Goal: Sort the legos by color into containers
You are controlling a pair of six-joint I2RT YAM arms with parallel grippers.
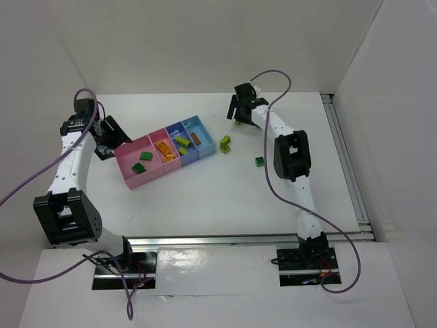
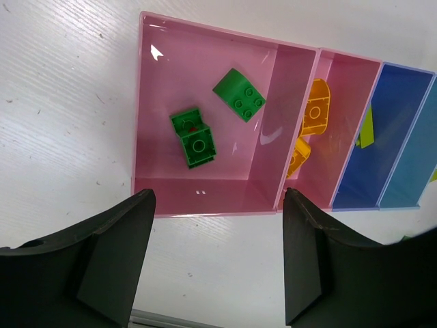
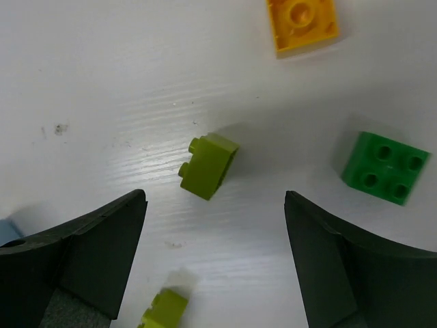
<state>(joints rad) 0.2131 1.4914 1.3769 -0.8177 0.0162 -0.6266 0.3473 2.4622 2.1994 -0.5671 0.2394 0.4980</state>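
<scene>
One lime brick (image 3: pixel 208 164) below the open right tool (image 3: pixel 213 205): light, hard, slick plastic, likely best pinched across its flat sides

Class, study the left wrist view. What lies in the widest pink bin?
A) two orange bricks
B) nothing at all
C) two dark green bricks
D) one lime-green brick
C: two dark green bricks lie on the floor of the widest pink bin, while the orange bricks sit in the narrower pink bin beside it.
</scene>
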